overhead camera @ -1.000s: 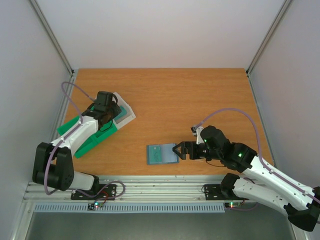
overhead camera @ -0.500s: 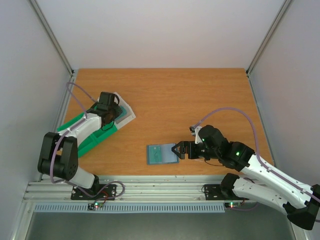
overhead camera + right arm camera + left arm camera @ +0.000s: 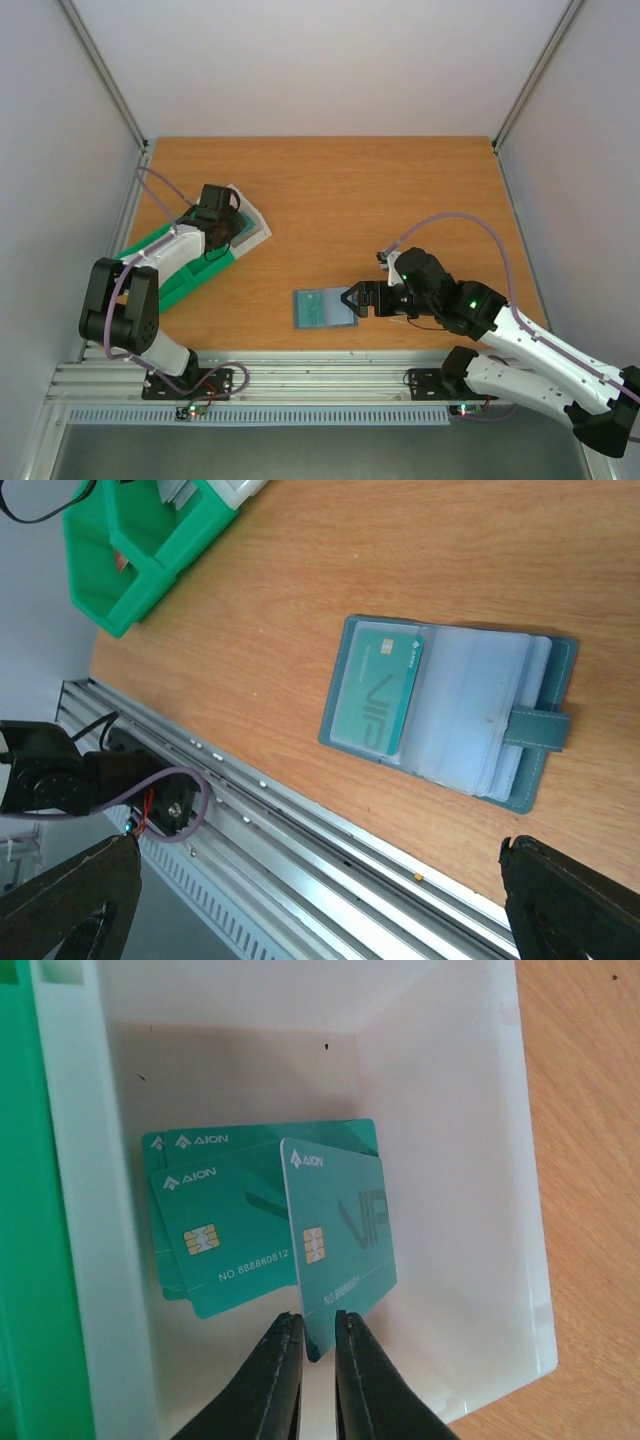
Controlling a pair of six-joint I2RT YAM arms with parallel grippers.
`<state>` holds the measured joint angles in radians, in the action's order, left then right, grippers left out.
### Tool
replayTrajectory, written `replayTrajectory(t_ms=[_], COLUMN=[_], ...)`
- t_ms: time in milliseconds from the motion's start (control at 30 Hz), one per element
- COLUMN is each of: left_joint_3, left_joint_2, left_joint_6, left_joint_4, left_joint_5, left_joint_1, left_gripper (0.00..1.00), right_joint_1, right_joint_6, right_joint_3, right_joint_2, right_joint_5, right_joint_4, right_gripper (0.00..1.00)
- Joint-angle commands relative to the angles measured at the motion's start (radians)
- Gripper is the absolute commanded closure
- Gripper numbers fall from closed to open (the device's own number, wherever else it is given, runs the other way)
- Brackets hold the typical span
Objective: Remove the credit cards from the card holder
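Teal plastic, a gold chip and large VIP lettering mark the card at your left gripper [image 3: 318, 1352], whose fingers are slightly open around its near edge. It stands tilted on edge inside the white box [image 3: 450, 1160], leaning over a loose, overlapping stack of cards [image 3: 220, 1235] of the same teal. These lie flat on the box floor, each printed AION with a chip and a number line. The green tray [image 3: 20, 1260] runs along the box's left side in that view.

Your card holder [image 3: 322, 308] lies open and flat on the wooden table [image 3: 380, 200], near the front edge and well apart from the box. It is slate-blue, and its tab clasp [image 3: 535, 728] is folded over the edge nearest your right gripper [image 3: 351, 302]. A sleeved card [image 3: 378, 690], also teal with VIP on it, sits under clear plastic on the far leaf. The right gripper's fingers [image 3: 565, 905] are spread wide and hold nothing. They hover high above the clasp edge and do not touch it.
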<state>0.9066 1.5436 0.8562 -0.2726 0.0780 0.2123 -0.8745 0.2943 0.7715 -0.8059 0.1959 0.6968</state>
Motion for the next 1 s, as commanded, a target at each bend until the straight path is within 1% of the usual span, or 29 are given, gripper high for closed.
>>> replayTrajectory(t_ms=[0,167,333,600,667,800,900,967], left_joint_3=[0.036,0.039,0.055,0.058,0.063,0.075,0.097,0.136], left_joint_2=[0.012,0.002,-0.01,-0.077,-0.093,-0.138,-0.157,-0.153], left_joint_6=[-0.001,-0.009,-0.015,-0.032,-0.04,-0.075,-0.121,-0.152], left_joint_4=[0.023,0.017,0.003,-0.031,-0.051,-0.085,-0.116,-0.189], left_joint_5=[0.009,0.023,0.008,0.008,0.003,-0.065,-0.178,-0.245], left_joint_1=[-0.005,-0.005,-0.005,-0.005,-0.005,-0.006,-0.005,-0.005], left_gripper=[0.89,0.86,0.79,0.53,0.49,0.41,0.33,0.29], right_joint_1=[-0.003,-0.003,-0.003,-0.003,-0.003,-0.003,-0.003,-0.003], right_joint_6=[-0.025,-0.026,-0.031,-0.049,-0.047,-0.047,-0.043,-0.047], right_joint_3=[0.018,0.002,0.003,0.026,0.029,0.037,0.052,0.057], right_joint_2=[-0.001,0.023,0.026,0.02,0.018,0.002,-0.026,-0.043], right_joint_5=[0.036,0.058,0.061,0.006,-0.006,-0.033,-0.046,-0.036], right_joint_4=[-0.021,-0.044,-0.043,0.016,0.023,0.045,0.062,0.056], right_gripper=[0.01,0.01,0.01,0.02,0.02,0.01,0.01,0.02])
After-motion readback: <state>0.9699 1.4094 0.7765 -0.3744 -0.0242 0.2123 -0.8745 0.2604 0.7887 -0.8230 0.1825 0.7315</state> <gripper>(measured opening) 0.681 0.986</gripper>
